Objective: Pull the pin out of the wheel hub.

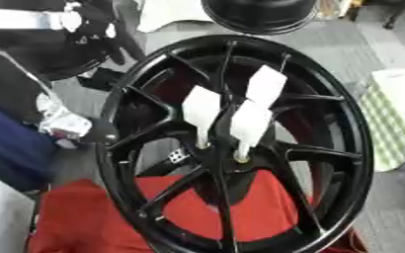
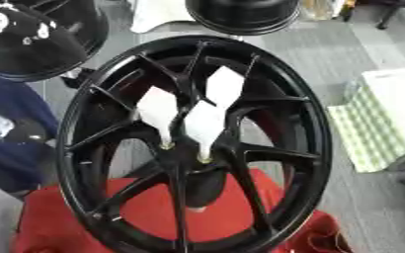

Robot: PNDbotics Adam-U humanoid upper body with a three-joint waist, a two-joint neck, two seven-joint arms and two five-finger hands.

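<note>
Black multi-spoke wheel hub (image 1: 240,143) lies face up, filling mid-scene, its near rim over a red cloth (image 1: 85,227). Green-checked pad (image 2: 370,128) lies at right. Three pins with white tags (image 1: 251,123) sit plugged at the hub centre, tags fanning up toward the far side. A robot hand shows at the left edge, but finger state cannot be told.

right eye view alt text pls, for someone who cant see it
A black spoked wheel lies face up over a red cloth, with three white tags sticking out from its hub. Part of a robot hand is in view at the left edge.
</note>
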